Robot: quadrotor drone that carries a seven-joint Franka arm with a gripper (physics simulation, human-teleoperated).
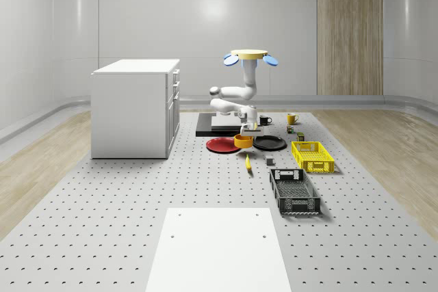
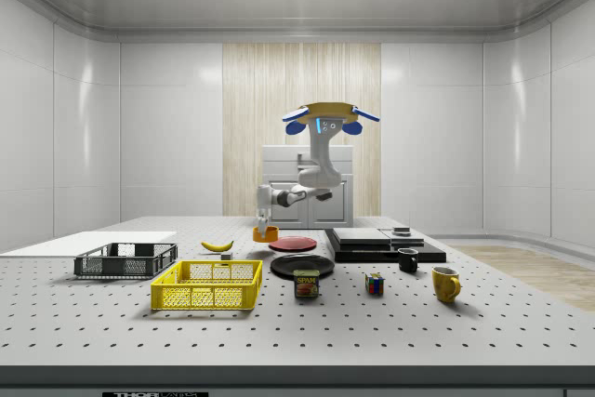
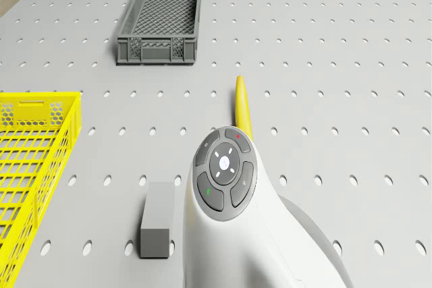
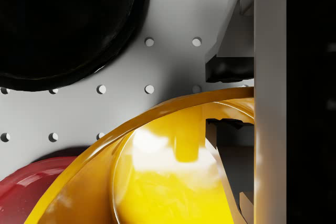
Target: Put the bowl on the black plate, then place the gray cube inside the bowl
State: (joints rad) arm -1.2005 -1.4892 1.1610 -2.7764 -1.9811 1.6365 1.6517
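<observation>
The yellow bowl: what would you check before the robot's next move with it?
1. Drone hovering above the table near the bowl: ok.
2. Gripper at the bowl's rim: ok.
3. Bowl firmly held: cannot tell.
4. Black plate bare to receive it: ok.
5. Bowl on black plate: not ok, it is between the red plate and the black plate.
6. Gray cube lying free on the table: ok.

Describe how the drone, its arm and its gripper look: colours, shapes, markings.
The drone is a flat yellow disc with blue rotor blades at its rim. Below it hangs the arm, glossy white with rounded joints and grey bands. One link carries a dark round button pad with red and green marks. The gripper is white.
</observation>
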